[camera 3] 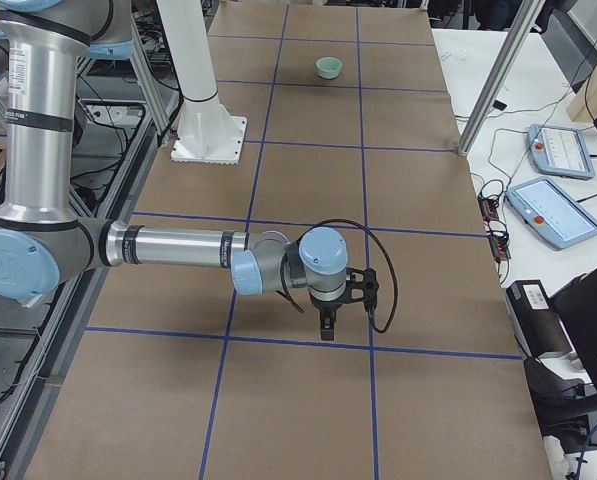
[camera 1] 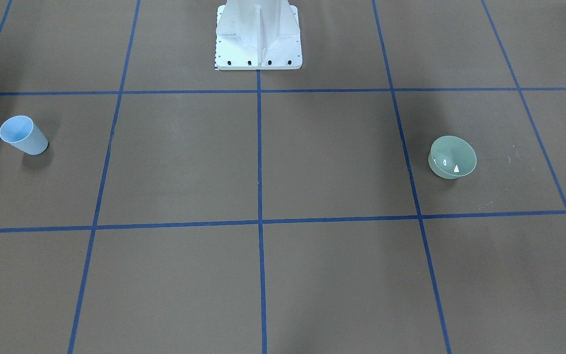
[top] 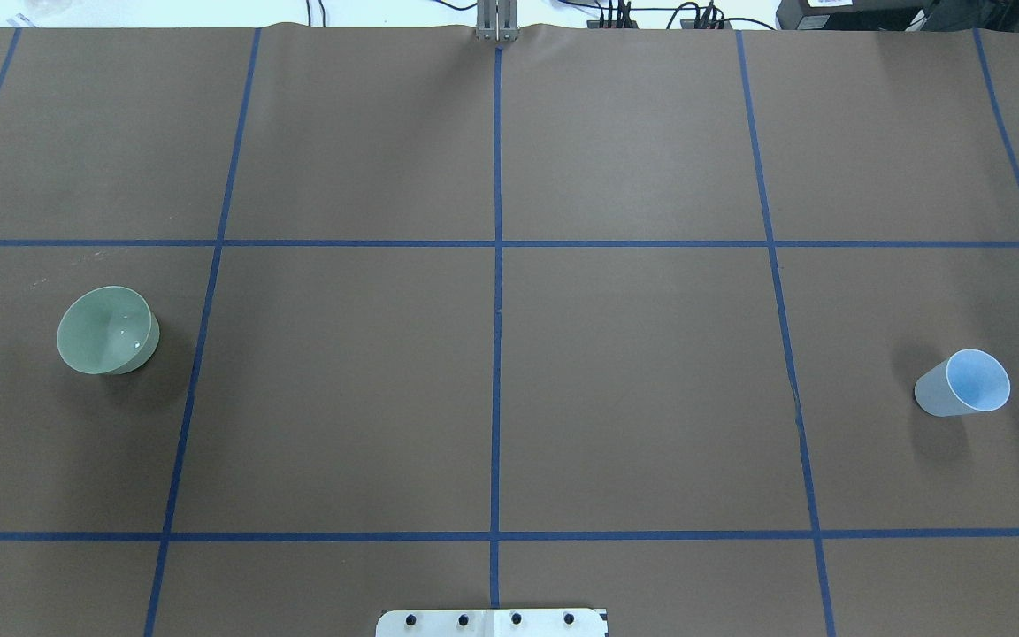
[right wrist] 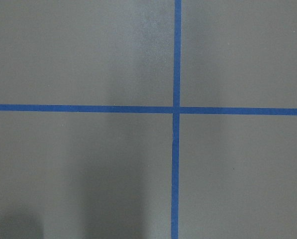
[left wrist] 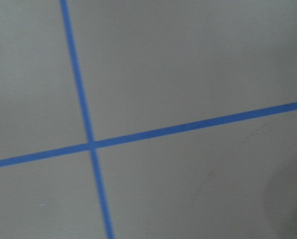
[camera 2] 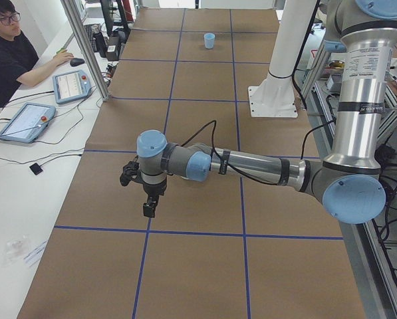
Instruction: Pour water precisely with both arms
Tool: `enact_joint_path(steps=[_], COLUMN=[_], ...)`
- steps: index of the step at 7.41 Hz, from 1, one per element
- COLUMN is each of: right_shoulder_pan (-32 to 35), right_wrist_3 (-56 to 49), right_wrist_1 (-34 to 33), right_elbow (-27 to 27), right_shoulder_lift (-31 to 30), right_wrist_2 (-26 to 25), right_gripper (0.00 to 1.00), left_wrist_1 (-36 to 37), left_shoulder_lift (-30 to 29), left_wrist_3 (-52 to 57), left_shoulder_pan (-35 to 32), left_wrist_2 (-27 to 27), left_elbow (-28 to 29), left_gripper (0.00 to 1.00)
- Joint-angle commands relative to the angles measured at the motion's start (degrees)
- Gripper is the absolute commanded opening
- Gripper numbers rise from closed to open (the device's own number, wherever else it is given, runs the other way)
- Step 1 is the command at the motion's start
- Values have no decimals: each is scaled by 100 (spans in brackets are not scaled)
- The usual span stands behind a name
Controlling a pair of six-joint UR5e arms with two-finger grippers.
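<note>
Brown table (top: 633, 380), left arm (camera 2: 251, 163) and right arm (camera 3: 178, 247) outstretched level above it

No writing can be read anywhere (the sticker (camera 2: 356, 64) on the left arm (camera 2: 251, 163) is too small).

A pale blue cup (camera 1: 21, 136) stands far left and a green bowl (camera 1: 452, 157), glints inside, far right on the blue-taped brown table (camera 1: 263, 275); a white pedestal base (camera 1: 258, 37) sits behind.
</note>
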Motion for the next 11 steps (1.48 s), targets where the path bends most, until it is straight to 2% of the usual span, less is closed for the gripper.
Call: enact_joint_path(steps=[1, 3, 5, 8, 9, 11], right_shoulder_pan=[265, 275, 206, 108, 117, 196], right_wrist_3=[-1, -1, -1, -298, -500, -923], right_wrist_1=[-14, -14, -503, -620, -864, -1461], right_elbow=[39, 14, 249, 277, 277, 303], right_shoulder_lift=[-65, -82, -47, -64, -38, 41], right_wrist_2=[282, 282, 273, 185, 185, 177], right_gripper=[99, 99, 99, 99, 99, 99], left_wrist_1=[-23, -67, -269, -243, -200, 289], left_shoulder_lift=[13, -145, -84, 170, 206, 171], left_wrist_3=[-324, -263, -254, -262, -262, -254], left_shoulder_pan=[-71, -80, -80, -124, -185, -482], left_wrist_2=[-2, 34, 33, 25, -62, -737], left_elbow=[110, 119, 145, 181, 85, -126], left_gripper=[100, 100, 100, 100, 100, 100])
